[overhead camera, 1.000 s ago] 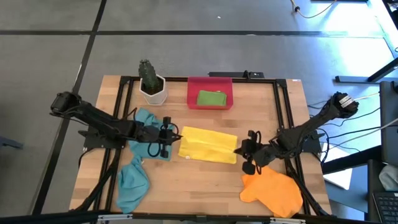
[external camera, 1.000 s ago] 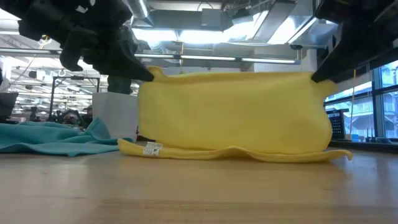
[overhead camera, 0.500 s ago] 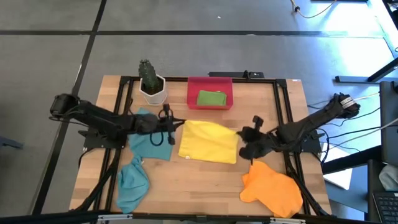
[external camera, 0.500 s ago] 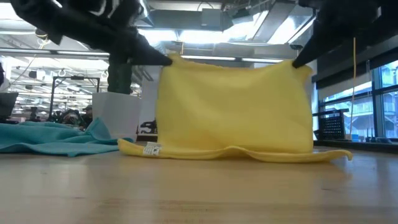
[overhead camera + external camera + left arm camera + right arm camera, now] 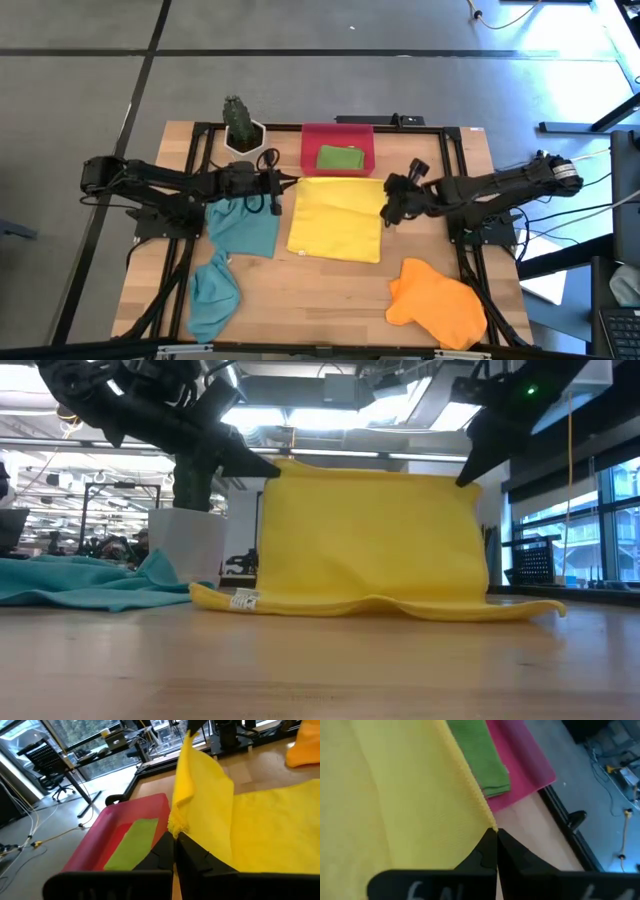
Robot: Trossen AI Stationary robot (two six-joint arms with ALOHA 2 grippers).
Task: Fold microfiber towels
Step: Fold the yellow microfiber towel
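The yellow towel (image 5: 335,222) stands up from the table's middle like a sheet, held by two upper corners. Its near edge (image 5: 380,606) lies on the wood. My left gripper (image 5: 284,186) is shut on its left corner, my right gripper (image 5: 389,205) on its right corner. One teal towel (image 5: 241,228) lies crumpled beside the left arm and reaches to the near left. An orange towel (image 5: 437,304) lies at the near right. A folded green towel (image 5: 340,157) rests in the red tray (image 5: 310,150). My left gripper pinches the yellow towel's upper left corner (image 5: 174,827) between its two fingers, coming almost level from the table's left. The cloth hangs from the corner down to its near edge on the table. My right gripper pinches the upper right corner (image 5: 492,826) at the hemmed edge, slanting down from the table's right. The top edge (image 5: 370,468) runs fairly straight between the two corners, while the lower part rests on the table.
A plant in a white pot (image 5: 243,130) stands at the far left, close behind my left arm. The red tray sits just beyond the raised towel edge. Bare wood shows in front of the yellow towel, between the teal and orange towels.
Both grippers, shut all the while, have gone up and toward the table's far edge, carrying the yellow towel's held edge with them. The towel's near edge has stayed on the table, so from above the cloth now spreads farther toward the red tray.
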